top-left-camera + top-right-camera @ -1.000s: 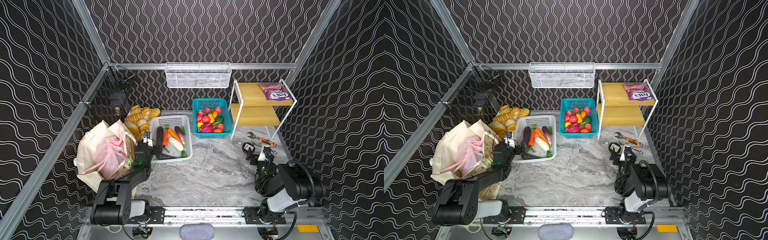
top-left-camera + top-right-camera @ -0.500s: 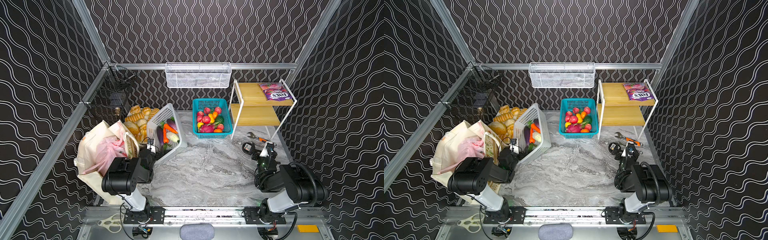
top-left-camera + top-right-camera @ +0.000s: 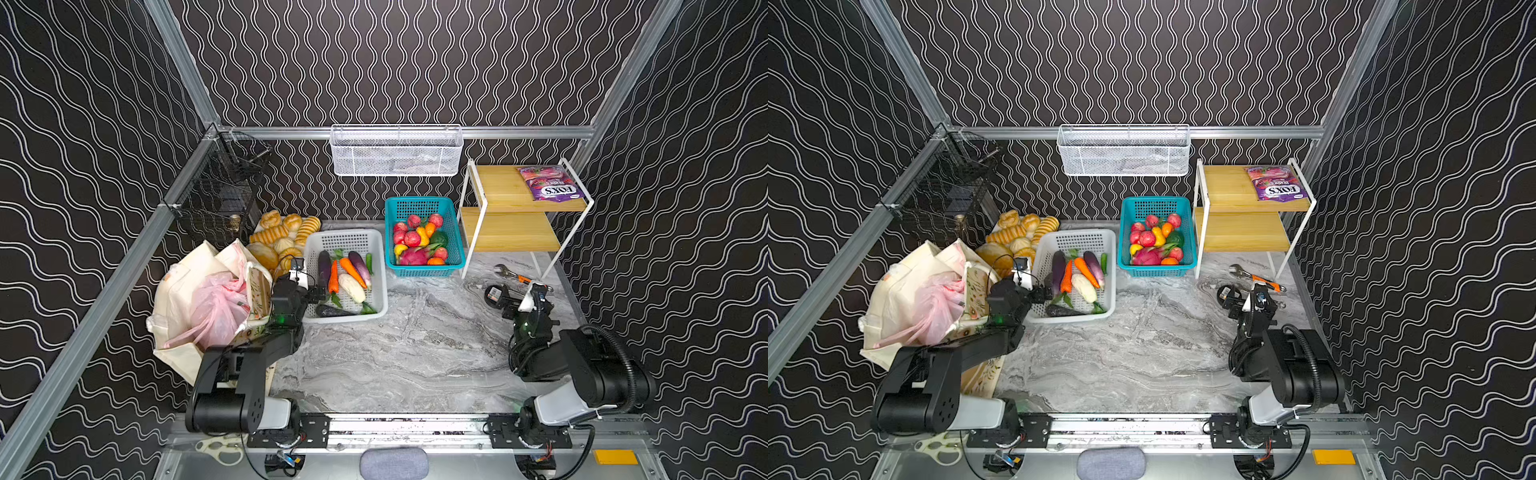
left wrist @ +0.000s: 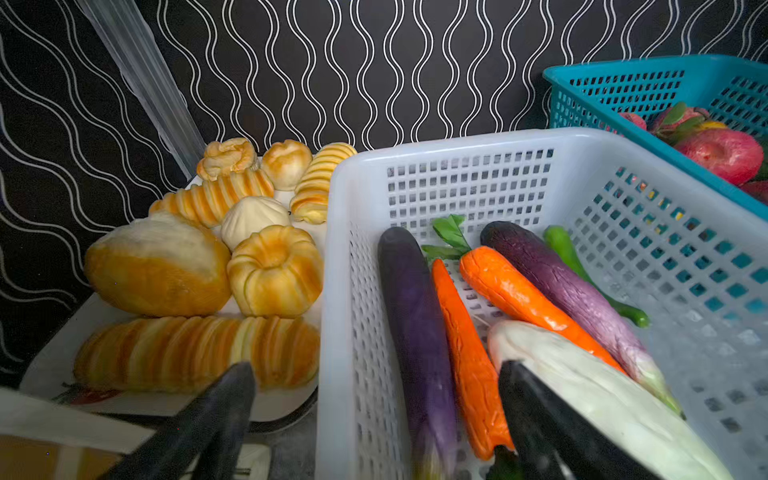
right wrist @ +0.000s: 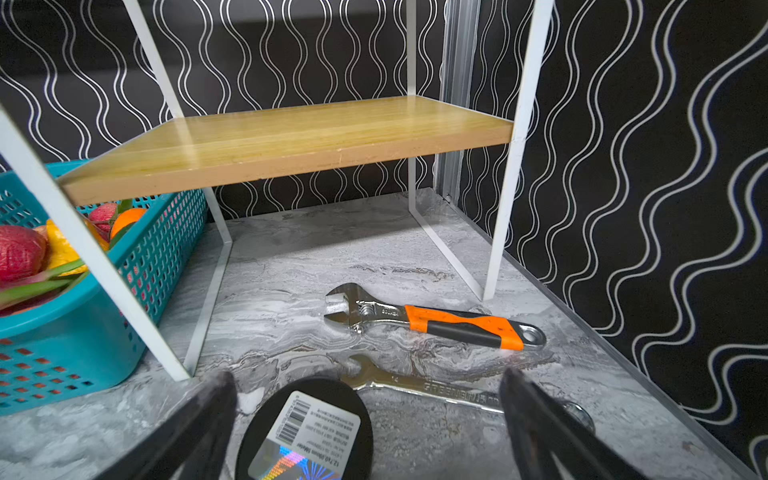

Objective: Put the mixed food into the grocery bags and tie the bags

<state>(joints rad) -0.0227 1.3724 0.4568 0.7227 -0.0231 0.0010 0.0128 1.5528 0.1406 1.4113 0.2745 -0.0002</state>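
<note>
The left end effector (image 4: pixel 374 370) is spread astride the left wall of the white basket (image 4: pixel 457 141), pinching nothing. The right end effector (image 5: pixel 363 376) is spread and empty beside one black tape measure (image 5: pixel 307 432) on the bench (image 5: pixel 291 270).

Advised: raise the left one straight up, clear of the wall, lest the basket drag.

- **In the basket:** two carrots (image 4: pixel 519 291), three purple aubergines (image 4: pixel 415 332), one white aubergine (image 4: pixel 582 374).
- **Near right:** two wrenches (image 5: pixel 436 320).
- **Left:** one cream tote (image 3: pixel 178 291) holding one pink plastic bag (image 3: pixel 216 307).
- **Far right, on the rack (image 3: pixel 498 187):** one purple FOX'S pouch (image 3: pixel 548 188), unbagged.
</note>
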